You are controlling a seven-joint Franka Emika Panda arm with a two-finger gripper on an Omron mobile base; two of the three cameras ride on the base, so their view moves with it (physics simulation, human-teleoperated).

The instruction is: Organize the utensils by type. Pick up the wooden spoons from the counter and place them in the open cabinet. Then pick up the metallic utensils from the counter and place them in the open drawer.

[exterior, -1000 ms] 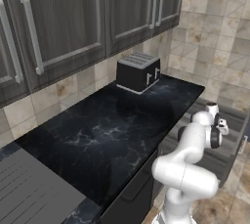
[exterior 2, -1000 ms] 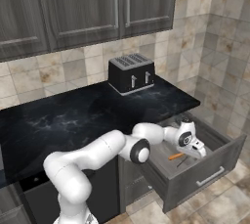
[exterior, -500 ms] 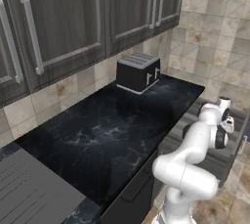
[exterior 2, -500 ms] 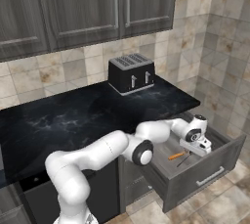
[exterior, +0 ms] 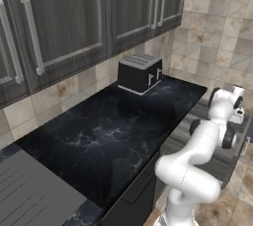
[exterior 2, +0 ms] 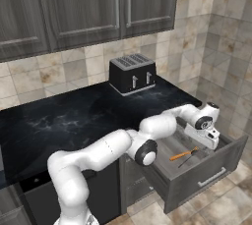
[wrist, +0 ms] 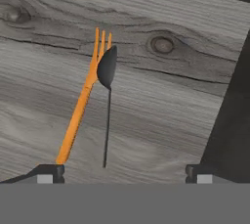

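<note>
My gripper (wrist: 124,171) hangs open over the open drawer (exterior 2: 202,177), with nothing between its fingertips (wrist: 46,171). On the drawer's grey wooden floor (wrist: 171,115) lie an orange fork (wrist: 78,115) and a dark metallic spoon (wrist: 107,71), side by side, the spoon's bowl overlapping the fork's tines. From the right base view the fork (exterior 2: 183,154) and spoon (exterior 2: 187,160) lie just below the gripper (exterior 2: 209,138). The gripper (exterior: 237,117) also hangs beyond the counter's right end in the left base view. The wooden spoons and the open cabinet are out of view.
A black toaster (exterior 2: 132,73) stands at the back of the black marble counter (exterior 2: 59,121). Dark upper cabinets (exterior 2: 83,3) with shut doors hang above it. A tiled wall (exterior 2: 221,57) closes the corner to the right of the drawer.
The jaws have spread from half open to wide open. The hand has drawn up and toward the drawer's right front, away from the utensils on the drawer floor.
</note>
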